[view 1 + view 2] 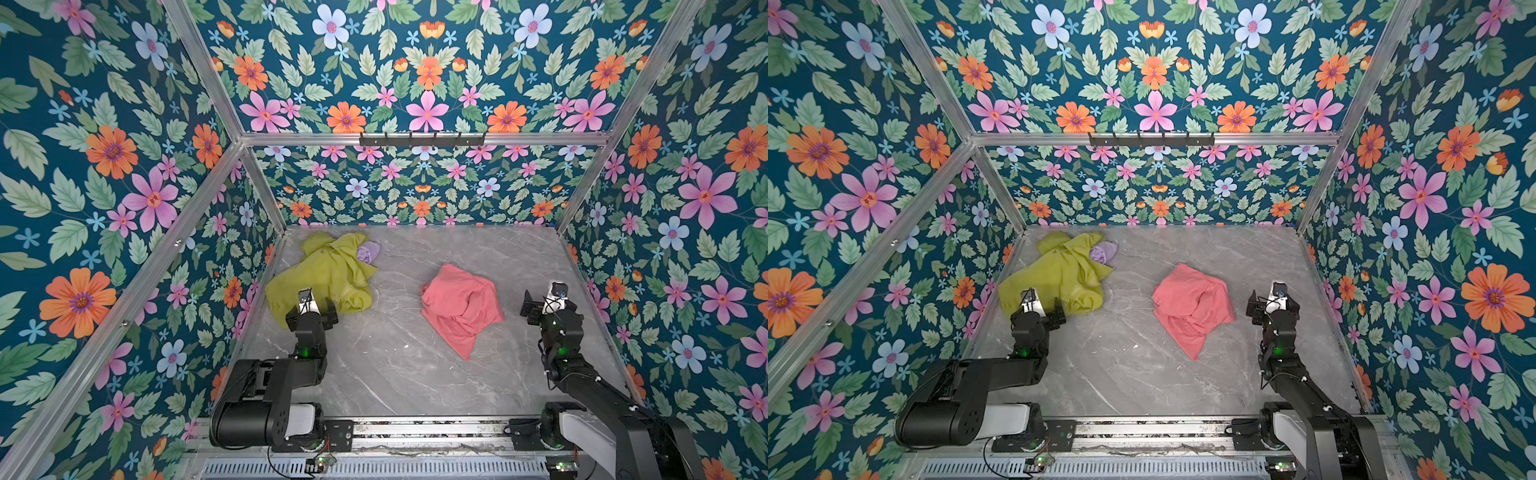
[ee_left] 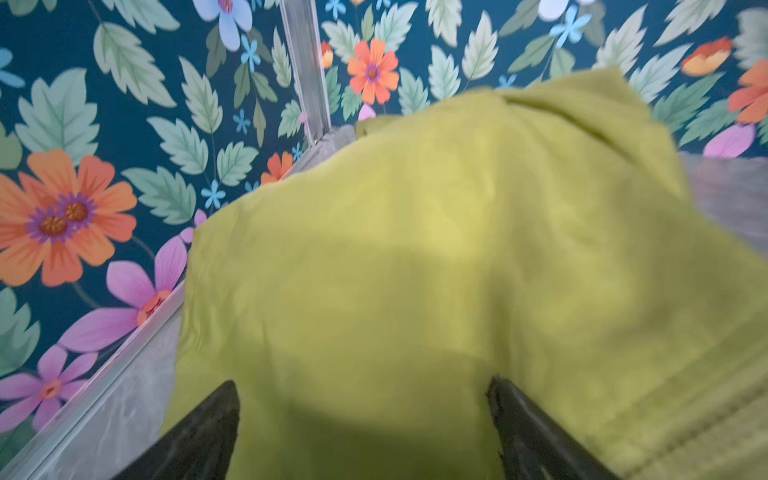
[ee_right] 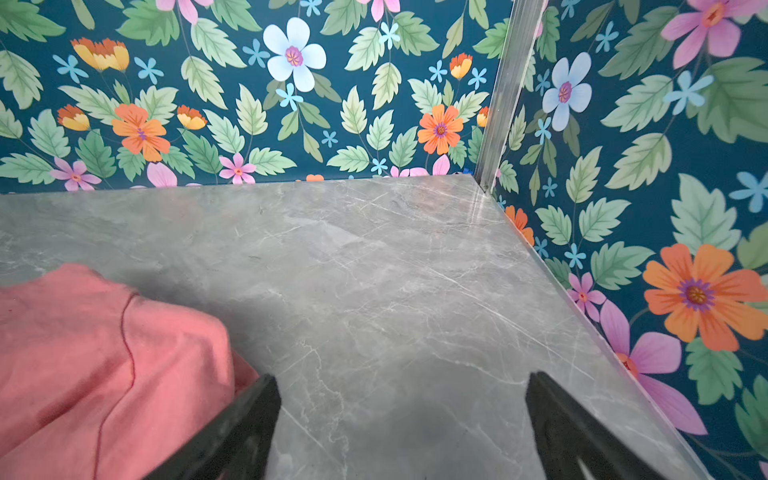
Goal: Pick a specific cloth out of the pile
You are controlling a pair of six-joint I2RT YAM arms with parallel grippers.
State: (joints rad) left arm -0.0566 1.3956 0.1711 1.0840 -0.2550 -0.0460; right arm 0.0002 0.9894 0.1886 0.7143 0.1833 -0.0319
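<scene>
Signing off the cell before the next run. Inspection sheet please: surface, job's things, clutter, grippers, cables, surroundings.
Surface: grey marbled table; only the cloths on it.
Job's things: coral-pink cloth crumpled alone, right of centre; pile far left, yellow-green garment with lilac cloth at its far edge.
Clutter: nothing seen.
Grippers: left gripper open over the yellow-green garment, contact unclear; right gripper open over bare table beside the coral-pink cloth, holding nothing.
Cables: thin wires along the front rail; a wrist wire on the right arm.
Surroundings: floral walls, aluminium frame, black hook rail at the back.

Grey marble table (image 1: 395, 374) — pile (image 1: 328, 274) and cloth (image 1: 457, 307) apart.
</scene>
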